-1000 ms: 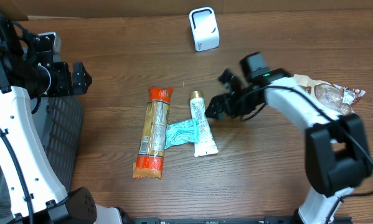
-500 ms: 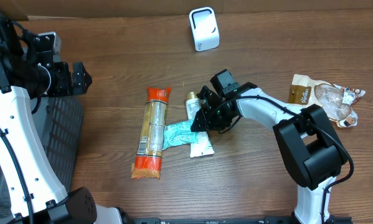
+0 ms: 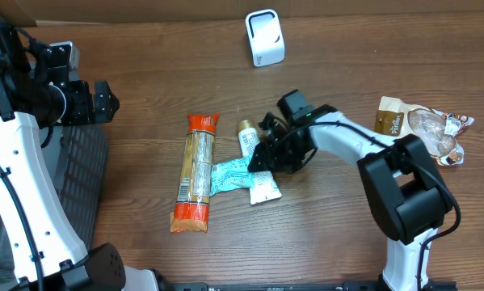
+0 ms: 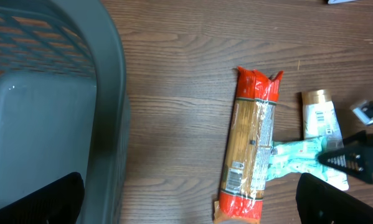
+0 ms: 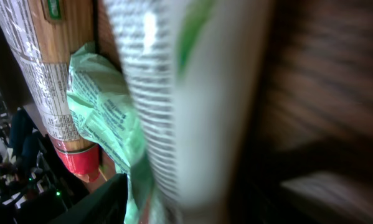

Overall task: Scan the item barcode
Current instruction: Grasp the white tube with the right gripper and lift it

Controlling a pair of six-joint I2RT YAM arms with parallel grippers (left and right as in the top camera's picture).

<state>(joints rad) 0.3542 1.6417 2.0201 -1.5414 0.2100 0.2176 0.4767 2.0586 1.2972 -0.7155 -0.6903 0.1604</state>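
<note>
We read no text anywhere: print on white tube (image 5: 174, 93), pasta pack label (image 4: 251, 155), brown pouch (image 3: 391, 121) too blurred or small.

A brown wooden table (image 3: 145, 73) carries a long pasta packet (image 3: 196, 171) with orange-red ends, a white tube (image 3: 247, 141) with a gold cap, and a crumpled green sachet (image 3: 229, 175) between them, touching both. A white scanner (image 3: 264, 37) stands at the far edge. Snack bags (image 3: 419, 125) lie at the right and a dark mesh basket (image 3: 84, 186) at the left.
</note>
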